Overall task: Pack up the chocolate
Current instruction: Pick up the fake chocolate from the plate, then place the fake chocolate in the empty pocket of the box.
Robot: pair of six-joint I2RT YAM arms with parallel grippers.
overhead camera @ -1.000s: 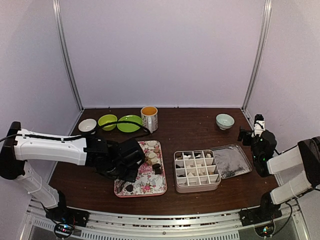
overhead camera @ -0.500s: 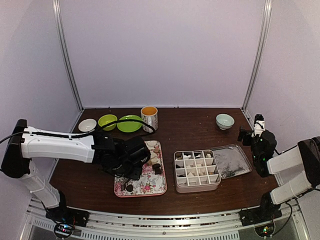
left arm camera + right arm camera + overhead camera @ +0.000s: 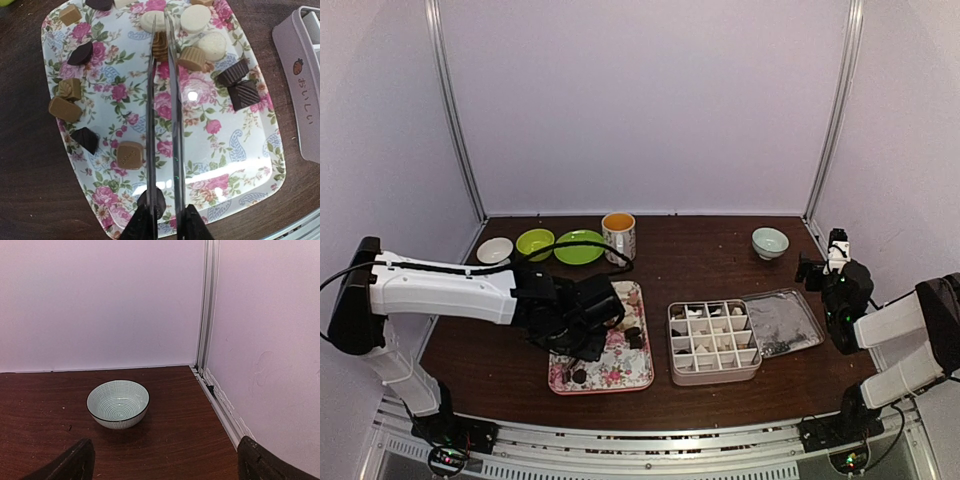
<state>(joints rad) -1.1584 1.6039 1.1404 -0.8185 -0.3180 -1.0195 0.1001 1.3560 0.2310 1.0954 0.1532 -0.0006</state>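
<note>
A floral tray (image 3: pixel 620 372) holds several chocolates, dark brown, tan and white; it also shows in the left wrist view (image 3: pixel 235 150). My left gripper (image 3: pixel 592 322) (image 3: pixel 167 222) is shut on metal tongs (image 3: pixel 150 125) that reach over the tray. A tan ridged chocolate (image 3: pixel 160 47) sits between the tong arms near their tips, beside white rounds (image 3: pixel 196 18). A divided box (image 3: pixel 713 340) with pieces in several cells stands right of the tray, and its edge shows in the left wrist view (image 3: pixel 305 100). My right gripper (image 3: pixel 812 270) (image 3: pixel 165 460) is open and empty, far right.
The box's lid (image 3: pixel 782 322) lies right of the box. A white bowl (image 3: pixel 495 250), green bowl (image 3: pixel 534 243), green plate (image 3: pixel 579 246) and mug (image 3: pixel 618 236) stand at the back left. A teal bowl (image 3: pixel 769 241) (image 3: pixel 118 403) sits near the back right corner post.
My left arm has moved only slightly over the tray, holding the tongs near the chocolates at its far right end. The right arm has not moved.
</note>
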